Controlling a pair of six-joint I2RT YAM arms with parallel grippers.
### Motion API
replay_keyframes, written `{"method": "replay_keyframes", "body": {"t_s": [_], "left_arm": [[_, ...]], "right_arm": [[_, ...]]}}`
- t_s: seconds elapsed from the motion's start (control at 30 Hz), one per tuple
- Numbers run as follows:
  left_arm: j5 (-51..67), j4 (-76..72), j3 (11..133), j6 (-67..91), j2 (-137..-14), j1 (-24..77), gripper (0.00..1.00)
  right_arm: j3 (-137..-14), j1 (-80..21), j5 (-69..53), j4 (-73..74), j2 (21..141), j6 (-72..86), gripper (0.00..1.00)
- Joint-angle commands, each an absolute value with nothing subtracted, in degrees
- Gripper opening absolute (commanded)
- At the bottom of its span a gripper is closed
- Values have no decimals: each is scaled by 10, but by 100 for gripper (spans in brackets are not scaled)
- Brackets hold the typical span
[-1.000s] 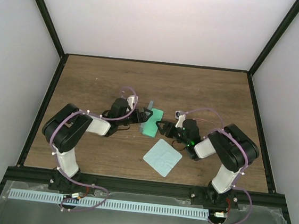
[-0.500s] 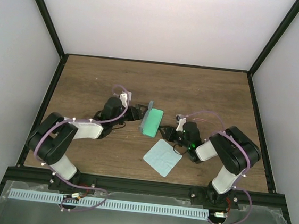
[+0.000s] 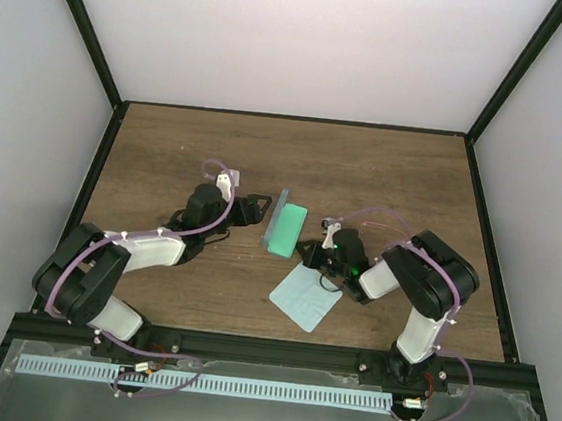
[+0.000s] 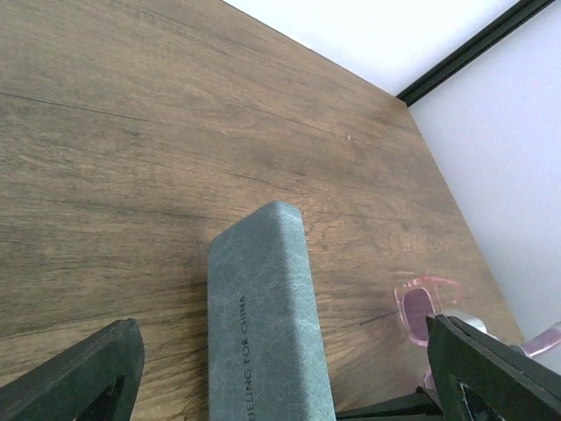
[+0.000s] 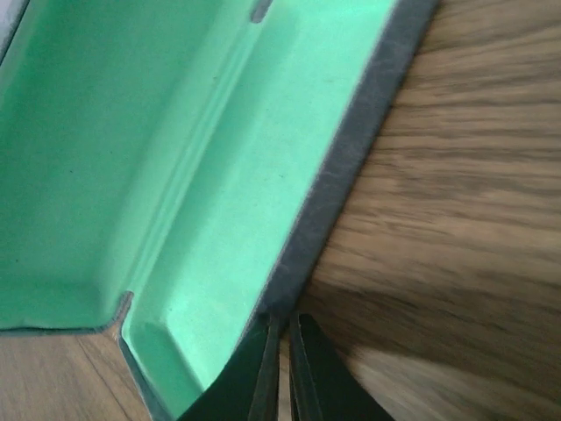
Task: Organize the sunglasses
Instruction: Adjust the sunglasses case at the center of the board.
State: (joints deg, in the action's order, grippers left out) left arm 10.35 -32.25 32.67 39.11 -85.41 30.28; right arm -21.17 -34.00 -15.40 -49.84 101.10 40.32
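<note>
The open green case [image 3: 285, 229] sits mid-desk [image 3: 396, 172] with the pink sunglasses [image 4: 427, 303] near it, while the left hand [image 3: 252, 208] is spread wide to the left of it and the right hand [image 5: 280, 338] pinches its edge.

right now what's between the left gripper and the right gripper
The open glasses case lies between the left gripper and the right gripper; the top view shows it.

A lab enclosure (white panels [image 3: 279, 39], black frame [image 3: 291, 118]) around a table [image 3: 386, 171].
</note>
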Motion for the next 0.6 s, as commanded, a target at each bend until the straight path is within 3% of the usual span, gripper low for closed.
{"method": "replay_keyframes", "body": {"t_s": [0.0,0.57], "left_arm": [[102,-326,315,376,-837,301,91],[91,-323,284,369,-783,261,91]], "right_arm": [[-262,-380,-131,-452,1048,392,6],[-384,-412,-165,-424,1150,404,5]]}}
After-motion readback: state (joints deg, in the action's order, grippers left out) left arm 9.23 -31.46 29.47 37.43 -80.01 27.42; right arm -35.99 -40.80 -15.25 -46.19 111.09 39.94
